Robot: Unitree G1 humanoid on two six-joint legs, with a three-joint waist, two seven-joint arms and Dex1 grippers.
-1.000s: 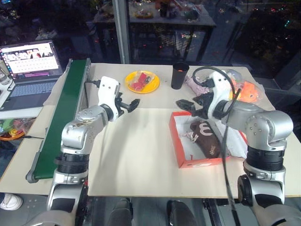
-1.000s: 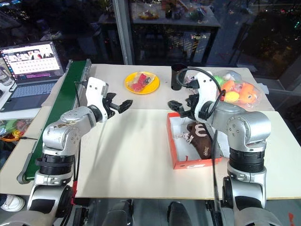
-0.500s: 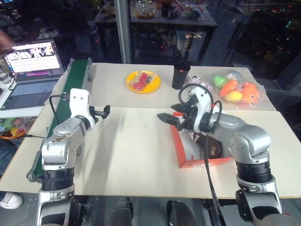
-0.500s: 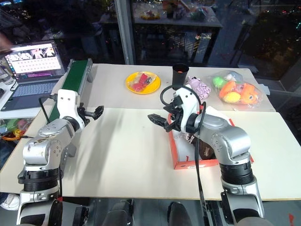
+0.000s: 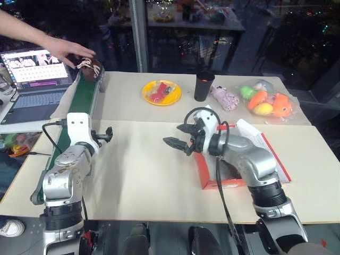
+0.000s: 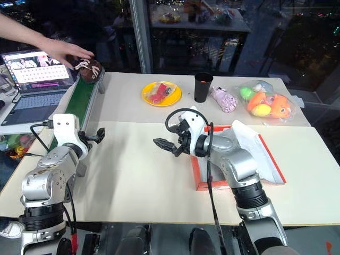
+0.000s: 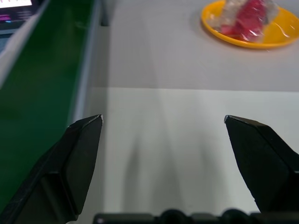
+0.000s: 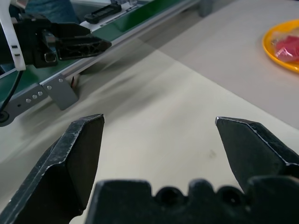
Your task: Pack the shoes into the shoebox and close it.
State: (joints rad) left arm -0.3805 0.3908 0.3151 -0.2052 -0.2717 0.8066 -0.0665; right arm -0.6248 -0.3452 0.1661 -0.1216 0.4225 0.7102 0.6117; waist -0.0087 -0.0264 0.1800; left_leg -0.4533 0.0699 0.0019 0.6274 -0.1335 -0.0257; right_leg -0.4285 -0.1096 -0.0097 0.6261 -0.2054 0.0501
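A person's hand [image 5: 64, 49] rests on one dark brown shoe [image 5: 89, 68] with pale laces at the far end of the green conveyor [image 5: 71, 119]. The red-orange shoebox [image 5: 212, 183] stands open right of centre, its lid [image 5: 276, 156] lying back to the right. My right arm covers most of its inside. My right gripper [image 5: 172, 134] hovers open just left of the box, pointing left over bare table, and my right wrist view shows its jaws wide apart with nothing between them. My left gripper [image 5: 106, 134] stands open and empty beside the conveyor's inner edge.
A laptop [image 5: 34, 69] sits left of the conveyor. Along the far table stand a yellow plate [image 5: 161, 92] of wrapped items, a black cup [image 5: 203, 85], a pink plush toy [image 5: 226, 98] and a bag of toy fruit [image 5: 268, 103].
Both arms have swung left and lower; my right arm now covers the box. A person's hand has reached in with a shoe onto the conveyor's far end.
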